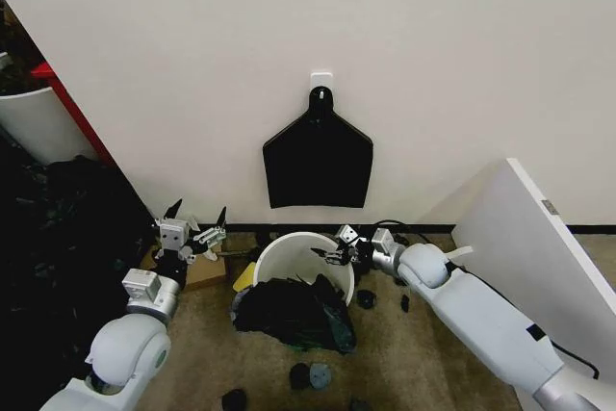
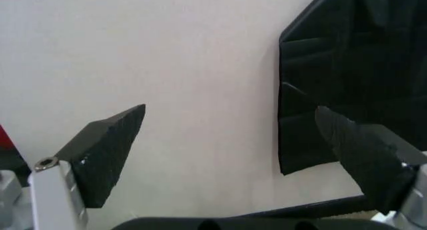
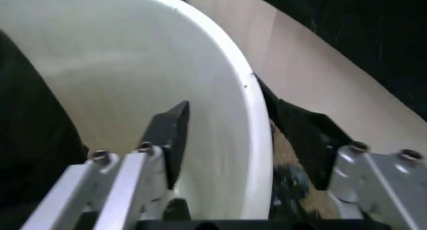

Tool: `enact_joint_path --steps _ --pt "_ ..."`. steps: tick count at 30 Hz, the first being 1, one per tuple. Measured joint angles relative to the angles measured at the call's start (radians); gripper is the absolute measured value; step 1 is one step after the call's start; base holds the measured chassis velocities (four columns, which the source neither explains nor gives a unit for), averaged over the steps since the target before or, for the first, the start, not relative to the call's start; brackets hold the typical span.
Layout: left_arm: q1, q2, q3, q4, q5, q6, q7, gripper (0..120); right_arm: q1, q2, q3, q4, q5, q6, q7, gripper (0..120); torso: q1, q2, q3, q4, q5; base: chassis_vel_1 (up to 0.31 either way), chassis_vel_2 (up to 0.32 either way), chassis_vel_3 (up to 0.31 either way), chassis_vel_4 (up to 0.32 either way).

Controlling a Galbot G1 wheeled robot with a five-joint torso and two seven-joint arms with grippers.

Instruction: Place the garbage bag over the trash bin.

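- I see the trash bin (image 1: 300, 255) standing on the floor close to the wall, right under the flat black bundle of bags (image 1: 318, 161) that hangs from a hook.
- The garbage bag (image 1: 294, 315) is draped over the near side of the trash bin. It hangs down the front in a crinkly black heap, and the far part of the rim is bare and white.
- My right gripper (image 1: 336, 253) is at the trash bin's far right rim. Its fingers are apart and they hold nothing.
- In the right wrist view, one finger (image 3: 170, 135) of the right gripper (image 3: 240, 140) is inside the trash bin (image 3: 133, 74), and the other finger is outside it, so the white rim runs between them.
- My left gripper (image 1: 197, 218) is left of the trash bin, held up in the air with its tips pointing up at the wall. Its fingers are wide apart and empty.
- In the left wrist view, the left gripper (image 2: 230, 125) faces the wall, with the bundle of bags (image 2: 353, 74) behind one finger.
- Small black scraps (image 1: 310, 374) lie on the floor in front of the trash bin.
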Motion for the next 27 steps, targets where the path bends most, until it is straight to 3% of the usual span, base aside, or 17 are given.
enact_joint_path --steps 5,10,14,17,19,22,23,27 --pt "0.009 -0.008 0.007 -0.005 0.018 0.0 -0.029 100 -0.005 -0.02 -0.013 0.036 0.032 -0.052 0.041 27 0.0 0.0 0.0 0.0001 0.0 0.0 0.0 0.0 0.0" --pt "0.018 -0.011 0.011 -0.009 0.022 -0.001 -0.049 100 -0.034 -0.037 -0.016 0.1 0.115 -0.163 0.166 11 0.0 0.0 0.0 0.0002 0.0001 0.0 0.0 0.0 0.0" --pt "0.023 -0.025 0.018 -0.012 0.021 -0.002 -0.069 100 -0.127 -0.083 -0.002 0.231 0.317 -0.279 0.443 3 0.0 0.0 0.0 0.0005 0.0002 0.0 0.0 0.0 0.0" --pt "0.027 -0.035 0.033 -0.012 0.018 0.0 -0.08 100 -0.244 -0.135 0.037 0.332 0.449 -0.251 0.624 3 0.0 0.0 0.0 -0.0001 0.0002 0.0 0.0 0.0 0.0" --pt "0.027 -0.037 0.037 -0.012 0.018 0.001 -0.08 100 -0.272 -0.146 0.049 0.354 0.48 -0.24 0.66 3 0.0 0.0 0.0 -0.0003 0.0001 0.0 0.0 0.0 0.0" --pt "0.029 -0.047 0.053 -0.018 0.017 0.01 -0.082 100 -0.373 -0.178 0.095 0.437 0.603 -0.181 0.813 3 0.0 0.0 0.0 -0.0005 -0.0002 0.0 0.0 0.0 0.0" --pt "0.033 -0.057 0.064 -0.027 0.016 0.016 -0.082 100 -0.446 -0.189 0.131 0.489 0.67 -0.12 0.913 2 0.0 0.0 0.0 -0.0002 0.0001 0.0 0.0 0.0 0.0" --pt "0.046 -0.077 0.078 -0.038 0.018 0.017 -0.082 100 -0.539 -0.177 0.178 0.549 0.731 -0.035 1.024 2 0.0 0.0 0.0 -0.0002 -0.0001 0.0 0.0 0.0 0.0"
